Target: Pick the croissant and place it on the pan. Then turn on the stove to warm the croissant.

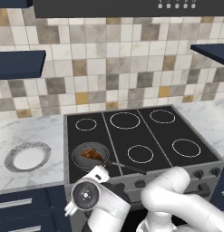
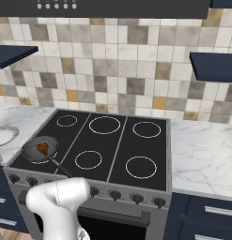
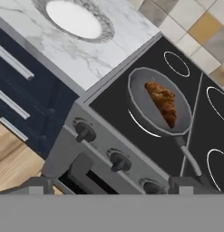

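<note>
The croissant (image 1: 90,154) (image 2: 42,147) (image 3: 164,103) lies inside the pan (image 1: 80,158) (image 2: 31,152) (image 3: 139,88). The pan sits on the front left burner of the stove (image 1: 154,133) (image 2: 118,140) (image 3: 109,108), with its black handle (image 1: 127,167) (image 3: 190,159) pointing toward the stove's front. My gripper (image 3: 113,186) is open, nothing between its widely spread tips. It hangs in front of the stove's left front corner, looking down at the row of dark knobs (image 3: 85,131) and the pan beyond them.
A round white-and-grey plate (image 1: 41,147) (image 2: 7,131) (image 3: 102,32) lies on the marble counter left of the stove. Dark blue drawers (image 3: 22,99) sit under that counter. More knobs (image 1: 198,174) (image 2: 137,198) line the steel front. Blue shelves (image 1: 18,63) (image 2: 213,65) hang on the tiled wall.
</note>
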